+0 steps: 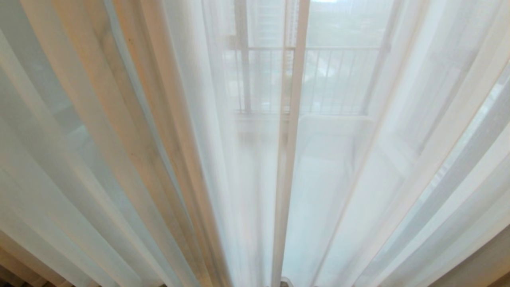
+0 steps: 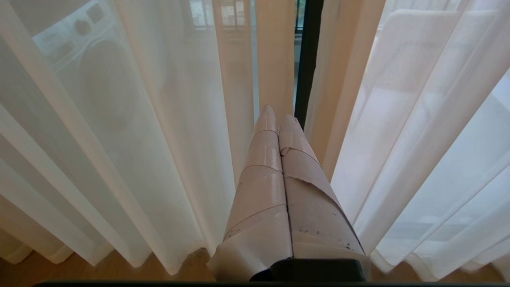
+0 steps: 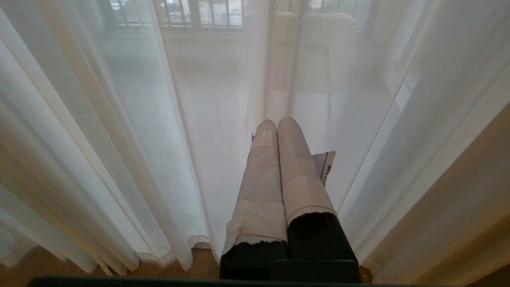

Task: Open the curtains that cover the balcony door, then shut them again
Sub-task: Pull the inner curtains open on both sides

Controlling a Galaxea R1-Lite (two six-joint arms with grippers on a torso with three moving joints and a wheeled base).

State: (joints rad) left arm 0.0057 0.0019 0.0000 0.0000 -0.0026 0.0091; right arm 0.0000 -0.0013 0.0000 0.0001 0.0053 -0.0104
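We stand close against the curtains (image 1: 223,167), which hang drawn across the balcony door (image 2: 307,59) in long vertical folds, so nothing of the task is done yet. In the head view the sheer white panels fill the whole frame, and a beige seam where two panels meet runs down the middle; neither arm shows there. Beyond the curtains, softened by the fabric, we make out a railing (image 1: 310,79) with vertical bars. The left gripper (image 2: 279,121) points at the curtains low down near their hem, its two tape-wrapped fingers pressed together with nothing between them; past its tips a narrow gap in the folds bares the dark upright of the door frame. To one side of that gap, behind the sheer, we see the pale shape of a washing machine (image 2: 91,67). The right gripper (image 3: 276,125) also faces the curtains near the floor, fingers together and empty, their tips close to the fabric, though we cannot tell if they touch it. We judge both arms are simply parked ahead of the first reach, hence the closed, idle fingers. A small tag (image 3: 326,163) beside the right gripper carries dark printing, but we cannot read it; no other writing shows.
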